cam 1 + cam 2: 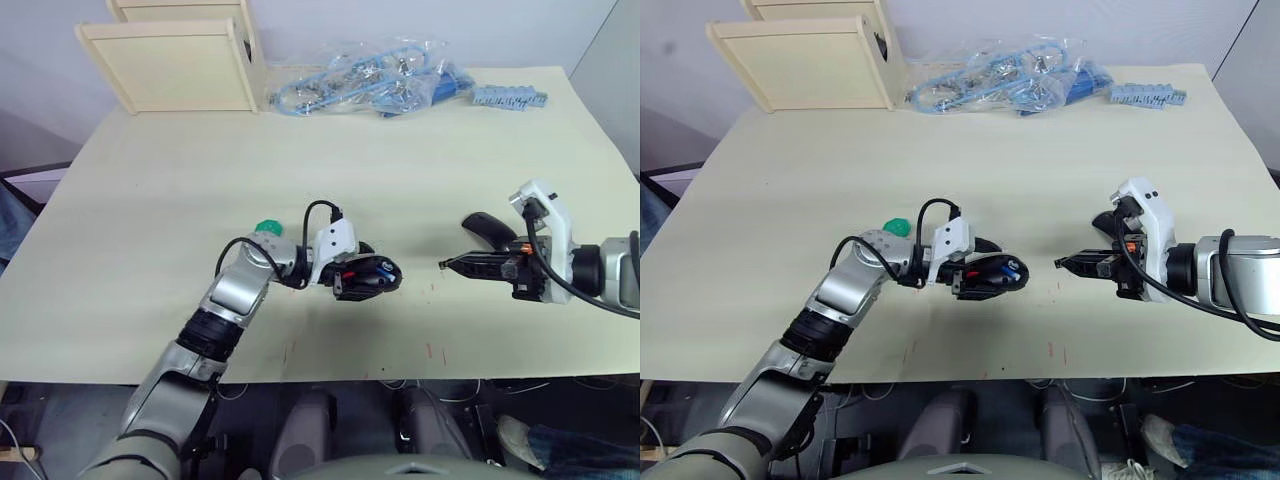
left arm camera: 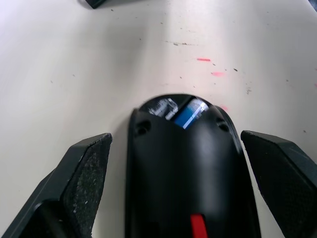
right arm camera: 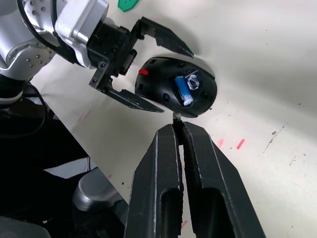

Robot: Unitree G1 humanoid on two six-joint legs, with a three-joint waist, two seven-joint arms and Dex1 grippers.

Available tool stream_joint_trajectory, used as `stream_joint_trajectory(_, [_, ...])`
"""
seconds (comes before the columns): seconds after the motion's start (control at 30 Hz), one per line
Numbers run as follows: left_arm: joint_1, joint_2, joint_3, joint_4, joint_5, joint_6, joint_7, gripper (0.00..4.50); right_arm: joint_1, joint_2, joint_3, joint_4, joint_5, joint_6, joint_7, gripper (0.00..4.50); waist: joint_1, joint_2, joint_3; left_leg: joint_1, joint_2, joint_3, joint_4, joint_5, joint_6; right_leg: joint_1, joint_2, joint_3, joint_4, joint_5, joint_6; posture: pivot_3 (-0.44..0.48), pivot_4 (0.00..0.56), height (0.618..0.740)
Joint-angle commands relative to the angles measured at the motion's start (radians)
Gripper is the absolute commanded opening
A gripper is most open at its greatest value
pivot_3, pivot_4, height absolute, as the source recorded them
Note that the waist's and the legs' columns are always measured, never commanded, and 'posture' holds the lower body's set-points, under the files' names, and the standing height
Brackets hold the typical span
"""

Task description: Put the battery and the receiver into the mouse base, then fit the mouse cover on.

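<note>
Pale table (image 1: 150, 200); left gripper (image 3: 148, 74) spread around mouse base (image 3: 173, 89); right gripper (image 3: 177, 121) pinching receiver (image 3: 176, 116) — barely visible.

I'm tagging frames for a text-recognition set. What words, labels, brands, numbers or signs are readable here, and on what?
No text can be read in any view.
The battery in the mouse base: blue wrap, any print too small to read.
The bagged blue parts at the table's far edge: no legible label.
The red marks on the table are strokes, not characters.
</note>
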Motion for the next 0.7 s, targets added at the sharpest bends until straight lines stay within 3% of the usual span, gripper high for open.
stream_joint_trajectory(0.03, [-0.018,-0.006,-0.009,-0.006,0.011,0.003,-0.003,4.45,-0.017,-0.002,-0.01,-0.018,0.013,-0.022,-0.007,0.0,0.0,0.0,0.0,0.0,0.0,0.0,0.0,0.0,0.0,0.0,0.0,0.0,0.0,0.0,0.0,0.0,0.15,0.74])
stream_joint_trajectory(0.57, [-0.016,0.003,-0.021,-0.045,0.037,0.024,-0.021,4.45,0.007,-0.008,-0.021,-0.043,0.021,-0.04,-0.014,0.0,0.0,0.0,0.0,0.0,0.0,0.0,0.0,0.0,0.0,0.0,0.0,0.0,0.0,0.0,0.0,0.0,0.15,0.74])
stream_joint_trajectory(0.67, [-0.018,0.004,-0.021,-0.047,0.038,0.032,-0.026,3.81,0.001,-0.006,-0.012,-0.038,0.017,-0.039,-0.015,0.0,0.0,0.0,0.0,0.0,0.0,0.0,0.0,0.0,0.0,0.0,0.0,0.0,0.0,0.0,0.0,0.0,0.15,0.74])
stream_joint_trajectory(0.7, [-0.018,0.004,-0.022,-0.048,0.039,0.031,-0.027,3.38,-0.005,-0.003,-0.007,-0.036,0.013,-0.036,-0.015,0.0,0.0,0.0,0.0,0.0,0.0,0.0,0.0,0.0,0.0,0.0,0.0,0.0,0.0,0.0,0.0,0.0,0.15,0.74])
